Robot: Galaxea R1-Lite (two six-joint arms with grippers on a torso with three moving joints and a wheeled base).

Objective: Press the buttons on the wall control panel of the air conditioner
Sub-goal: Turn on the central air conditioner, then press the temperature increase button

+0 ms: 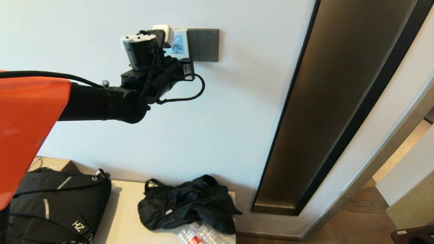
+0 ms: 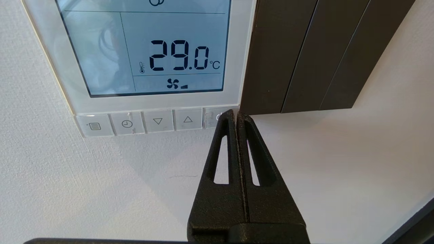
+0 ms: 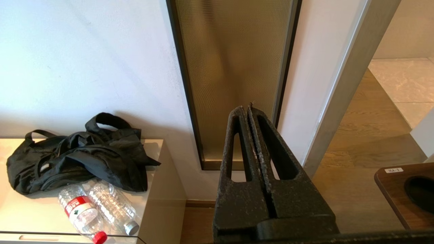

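The white wall control panel (image 2: pixel 81 101) has a lit blue screen reading 29.0 and also shows in the head view (image 1: pixel 178 45), half hidden behind my left wrist. Its row of small white buttons (image 2: pixel 157 121) runs along its bottom edge. My left gripper (image 2: pixel 236 113) is shut, and its tips rest on the row's end button (image 2: pixel 211 117), the one nearest the dark switch plate, covering most of it. In the head view the left gripper is hidden behind its own wrist. My right gripper (image 3: pixel 247 109) is shut and empty, held low, away from the wall panel.
A dark grey three-rocker switch plate (image 2: pixel 305 54) sits right beside the panel. A tall dark-framed bronze panel (image 1: pixel 339 101) runs down the wall. Below, a white cabinet (image 1: pixel 129 217) carries black bags (image 1: pixel 186 206) and plastic bottles (image 3: pixel 84 213). A doorway opens at the right.
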